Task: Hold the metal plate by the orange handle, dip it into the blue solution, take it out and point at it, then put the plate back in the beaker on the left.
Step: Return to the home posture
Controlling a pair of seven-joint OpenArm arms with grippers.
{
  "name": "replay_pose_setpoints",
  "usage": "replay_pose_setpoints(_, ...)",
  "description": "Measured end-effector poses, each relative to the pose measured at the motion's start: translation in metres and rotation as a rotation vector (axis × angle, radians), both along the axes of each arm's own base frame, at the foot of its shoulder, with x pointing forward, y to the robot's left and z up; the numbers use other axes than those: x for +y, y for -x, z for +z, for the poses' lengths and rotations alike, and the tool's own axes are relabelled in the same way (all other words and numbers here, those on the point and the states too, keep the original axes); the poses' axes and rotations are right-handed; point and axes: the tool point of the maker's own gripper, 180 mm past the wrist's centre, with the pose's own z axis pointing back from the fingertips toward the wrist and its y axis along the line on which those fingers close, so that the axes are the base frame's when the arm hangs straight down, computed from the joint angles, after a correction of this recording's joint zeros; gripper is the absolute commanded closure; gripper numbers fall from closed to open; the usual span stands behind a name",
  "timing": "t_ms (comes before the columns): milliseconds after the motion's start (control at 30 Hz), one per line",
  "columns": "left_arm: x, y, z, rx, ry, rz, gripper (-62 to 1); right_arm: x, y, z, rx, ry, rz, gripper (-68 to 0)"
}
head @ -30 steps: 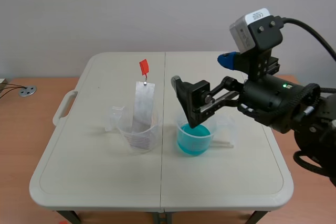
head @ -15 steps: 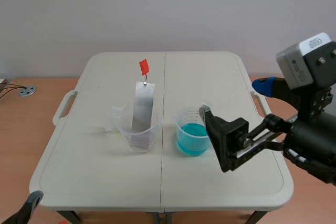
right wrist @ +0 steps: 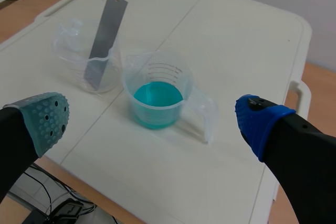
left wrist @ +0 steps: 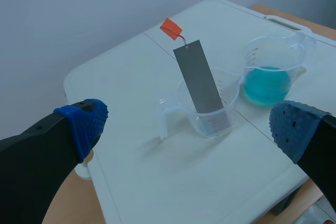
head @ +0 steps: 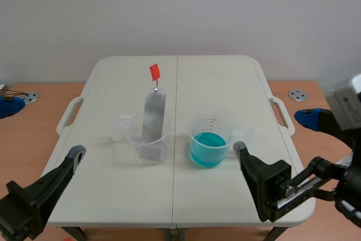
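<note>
The left claw (left wrist: pixel 189 127) and right claw (right wrist: pixel 153 120) both gape wide, gripping nothing. The metal plate (head: pixel 153 114) leans in the clear beaker (head: pixel 148 146), beside the blue-solution beaker (head: pixel 208 139) on the desk (head: pixel 225 83).

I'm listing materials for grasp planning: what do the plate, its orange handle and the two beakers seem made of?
Plate: likely metal, dull grey with a soft even sheen. Orange handle: maybe tape or thin plastic, too small to tell. Left beaker and right beaker: clear plastic by the look, see-through walls with moulded handles.
</note>
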Motion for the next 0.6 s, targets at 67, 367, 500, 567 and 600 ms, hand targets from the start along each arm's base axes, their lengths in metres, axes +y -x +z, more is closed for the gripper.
replay_pose_setpoints(67, 0.0, 0.001, -0.001, 0.006, -0.001, -0.001, -62.3, 0.0, 0.0, 0.0, -0.001, 0.0, 0.0, -66.4)
replay_pose_setpoints(367, -0.018, 0.025, 0.014, 0.02, 0.035, -0.049, -62.3, 0.0, -0.001, 0.001, -0.003, -0.001, 0.002, -66.4)
replay_pose_setpoints(500, -0.018, 0.028, 0.012, 0.03, 0.037, -0.048, -62.3, 0.0, -0.001, 0.001, -0.003, -0.001, 0.002, -66.4)
replay_pose_setpoints(567, -0.018, 0.028, 0.012, 0.029, 0.036, -0.048, -62.3, 0.0, -0.001, 0.001, -0.002, 0.0, 0.002, -66.4)
replay_pose_setpoints(600, -0.018, 0.028, 0.012, 0.03, 0.036, -0.048, -62.3, 0.0, -0.001, 0.001, -0.002, 0.0, 0.002, -66.4)
